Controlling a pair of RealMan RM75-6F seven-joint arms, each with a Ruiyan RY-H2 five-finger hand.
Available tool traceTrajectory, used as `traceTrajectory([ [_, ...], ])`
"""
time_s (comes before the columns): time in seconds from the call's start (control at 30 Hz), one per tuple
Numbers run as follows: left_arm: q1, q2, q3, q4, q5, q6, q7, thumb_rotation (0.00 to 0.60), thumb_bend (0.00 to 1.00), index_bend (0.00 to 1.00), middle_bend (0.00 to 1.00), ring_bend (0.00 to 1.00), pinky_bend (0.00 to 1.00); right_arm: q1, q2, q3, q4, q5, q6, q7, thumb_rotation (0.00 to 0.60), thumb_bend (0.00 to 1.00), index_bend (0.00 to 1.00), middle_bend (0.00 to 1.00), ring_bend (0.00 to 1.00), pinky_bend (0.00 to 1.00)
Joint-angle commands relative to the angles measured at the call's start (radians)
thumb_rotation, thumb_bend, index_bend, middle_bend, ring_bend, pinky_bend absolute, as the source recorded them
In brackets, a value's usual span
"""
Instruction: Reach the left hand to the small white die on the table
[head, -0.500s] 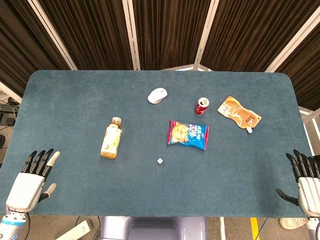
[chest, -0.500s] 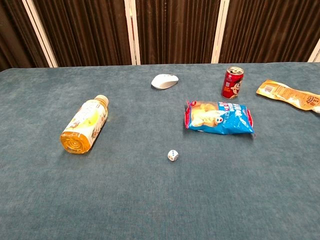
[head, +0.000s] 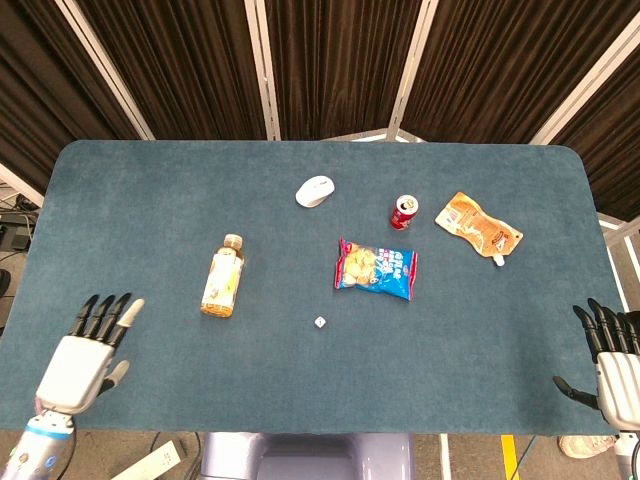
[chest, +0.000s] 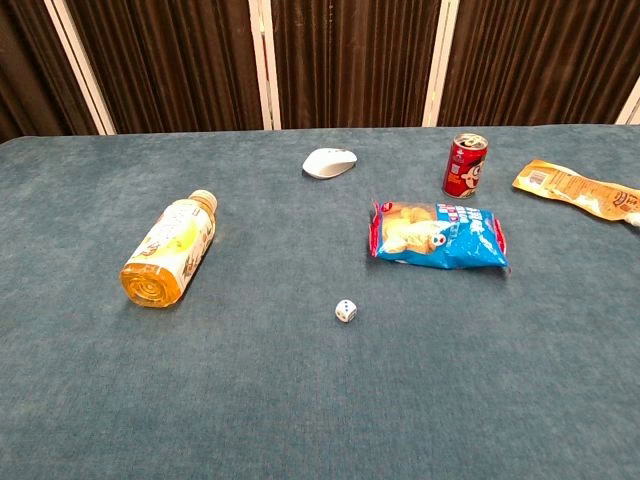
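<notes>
The small white die (head: 320, 322) (chest: 346, 311) lies alone on the blue table near the middle, towards the front. My left hand (head: 86, 353) hovers over the front left corner of the table, fingers apart and stretched forward, holding nothing. It is far to the left of the die. At the front right edge is my right hand (head: 611, 362), also open and empty. Neither hand shows in the chest view.
A yellow drink bottle (head: 223, 275) lies on its side between my left hand and the die. A blue snack bag (head: 376, 268), a red can (head: 404, 212), a white mouse (head: 315, 190) and an orange pouch (head: 478, 225) sit further back.
My left hand has moved a little to the right and forward over the table. The right hand and all objects stay where they were.
</notes>
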Motion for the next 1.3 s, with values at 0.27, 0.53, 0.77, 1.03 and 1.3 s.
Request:
traceTrajectory([
  [0.27, -0.246, -0.146, -0.182, -0.151, -0.213, -0.396, 0.241, 0.6, 0.67, 0.0, 0.74, 0.73, 0.78, 0.009, 0.011, 0.025, 0.02, 0.054, -0.029, 0.049, 0.6, 0.0, 0.06, 0.0, 0.0, 0.0],
  [0.53, -0.442, -0.29, -0.267, -0.122, -0.58, -0.608, 0.45, 0.6, 0.81, 0.0, 0.77, 0.76, 0.8, 0.017, 0.006, 0.036, 0.054, 0.087, -0.06, 0.082, 0.6, 0.0, 0.06, 0.0, 0.0, 0.0],
  [0.77, -0.601, -0.378, -0.277, -0.07, -0.86, -0.655, 0.574, 0.6, 0.84, 0.0, 0.77, 0.77, 0.8, 0.018, 0.006, 0.041, 0.079, 0.114, -0.081, 0.115, 0.6, 0.0, 0.06, 0.0, 0.0, 0.0],
  [1.03, -0.706, -0.467, -0.266, -0.028, -0.998, -0.619, 0.621, 0.6, 0.84, 0.0, 0.77, 0.77, 0.8, 0.015, 0.01, 0.041, 0.086, 0.111, -0.079, 0.133, 0.6, 0.0, 0.06, 0.0, 0.0, 0.0],
  [1.3, -0.764, -0.494, -0.238, -0.019, -1.064, -0.552, 0.612, 0.6, 0.84, 0.0, 0.77, 0.77, 0.8, 0.015, 0.012, 0.042, 0.084, 0.111, -0.08, 0.134, 0.6, 0.0, 0.06, 0.0, 0.0, 0.0],
])
